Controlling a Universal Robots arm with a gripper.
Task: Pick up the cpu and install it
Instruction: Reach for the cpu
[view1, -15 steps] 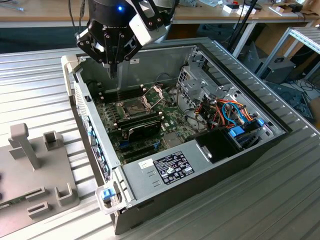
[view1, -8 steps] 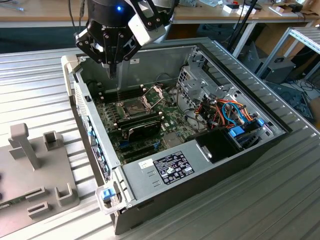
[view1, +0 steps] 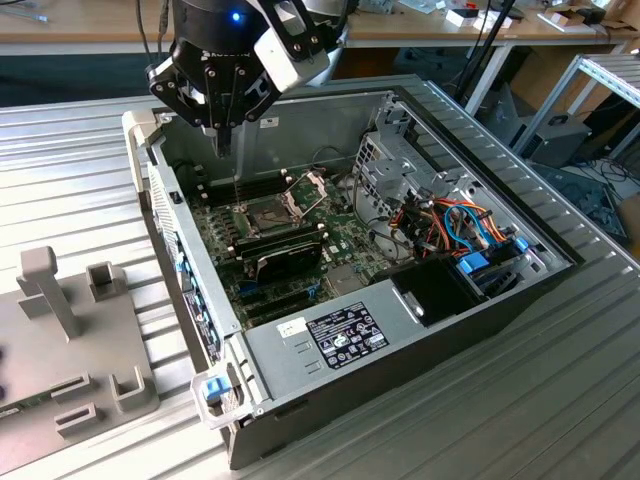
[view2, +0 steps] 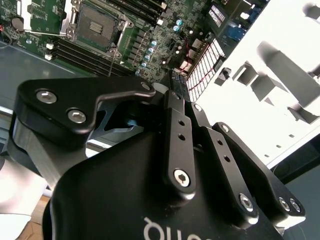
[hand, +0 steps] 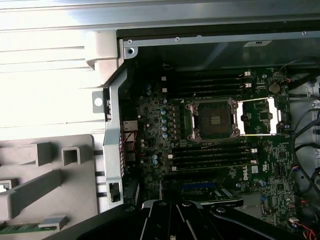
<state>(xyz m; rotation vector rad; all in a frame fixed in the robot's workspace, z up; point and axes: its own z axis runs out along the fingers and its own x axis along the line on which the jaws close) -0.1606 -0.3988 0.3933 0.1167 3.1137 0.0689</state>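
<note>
Exterior view, grey metal bench (view1: 560, 400), wooden desks (view1: 90, 25) behind, one open computer case (view1: 440, 330) mid-bench, one grey tray (view1: 70, 330) at the bench edge on the exterior view's left, one gripper (view1: 223, 140) above the case, jaws pinched narrow, second wrist view, one open socket (view2: 97, 22), first wrist view, one green board (hand: 270, 195), where the cpu is I cannot tell

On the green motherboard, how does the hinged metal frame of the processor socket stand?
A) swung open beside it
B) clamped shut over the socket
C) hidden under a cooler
A: the hinged metal frame lies flipped open next to the uncovered dark square socket.
</note>
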